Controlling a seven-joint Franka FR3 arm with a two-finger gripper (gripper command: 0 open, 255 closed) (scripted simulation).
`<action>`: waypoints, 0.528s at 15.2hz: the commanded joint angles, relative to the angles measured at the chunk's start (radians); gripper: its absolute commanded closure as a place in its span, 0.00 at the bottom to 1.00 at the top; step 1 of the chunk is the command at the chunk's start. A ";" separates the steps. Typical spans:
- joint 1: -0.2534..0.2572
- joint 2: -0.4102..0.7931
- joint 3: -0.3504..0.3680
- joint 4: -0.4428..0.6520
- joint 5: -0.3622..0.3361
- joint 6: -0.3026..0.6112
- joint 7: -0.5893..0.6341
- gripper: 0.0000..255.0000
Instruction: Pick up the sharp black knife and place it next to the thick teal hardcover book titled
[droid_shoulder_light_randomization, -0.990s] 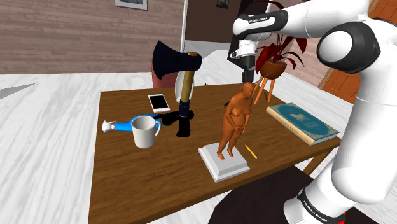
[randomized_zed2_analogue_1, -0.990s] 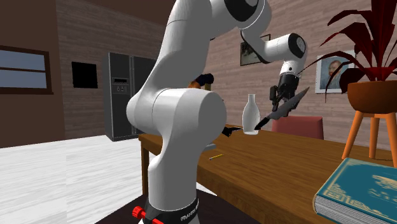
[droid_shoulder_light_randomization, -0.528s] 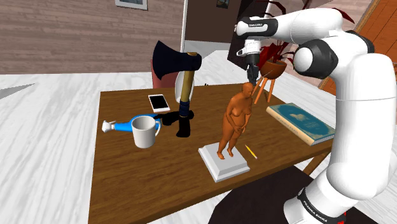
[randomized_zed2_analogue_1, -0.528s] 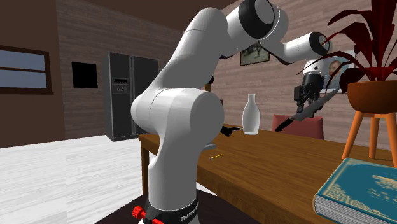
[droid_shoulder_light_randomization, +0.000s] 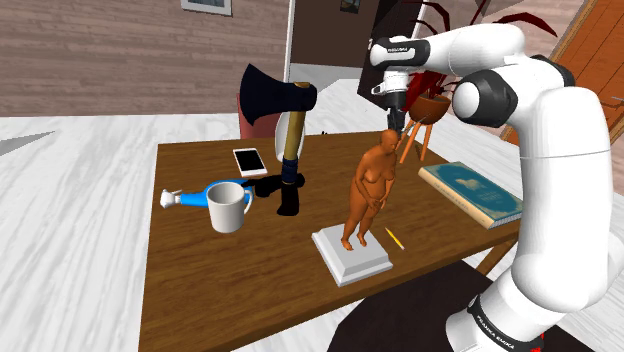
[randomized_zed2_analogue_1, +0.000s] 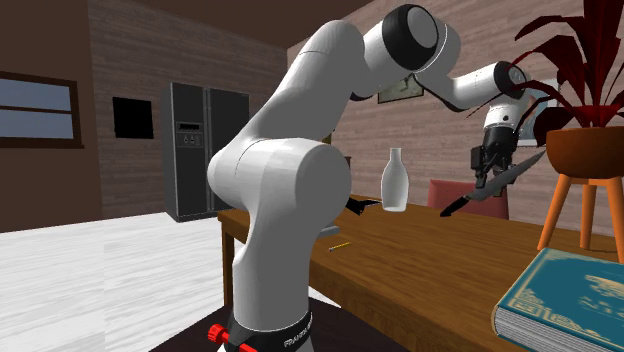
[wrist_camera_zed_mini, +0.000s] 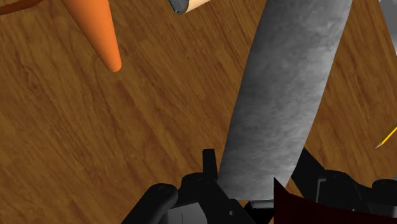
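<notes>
Hand (randomized_zed2_analogue_1: 486, 182) clamped on black knife (wrist_camera_zed_mini: 286, 108), swung nearer teal book (randomized_zed2_analogue_1: 560, 295) over past second, high above desk (randomized_zed2_analogue_1: 420, 250). Carry underway — lowering and release remain.

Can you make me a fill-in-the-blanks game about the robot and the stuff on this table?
1. The hand holds the knife ____ the table, not on it.
2. The statue of a person is coloured ____.
3. The mug is coloured ____.
Missing words: above; orange; white.
</notes>
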 joint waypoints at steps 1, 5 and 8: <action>0.004 -0.006 0.000 -0.033 -0.001 0.028 0.001 1.00; 0.009 -0.001 0.002 -0.080 0.002 0.079 0.002 1.00; 0.011 0.006 0.004 -0.111 0.004 0.115 0.003 1.00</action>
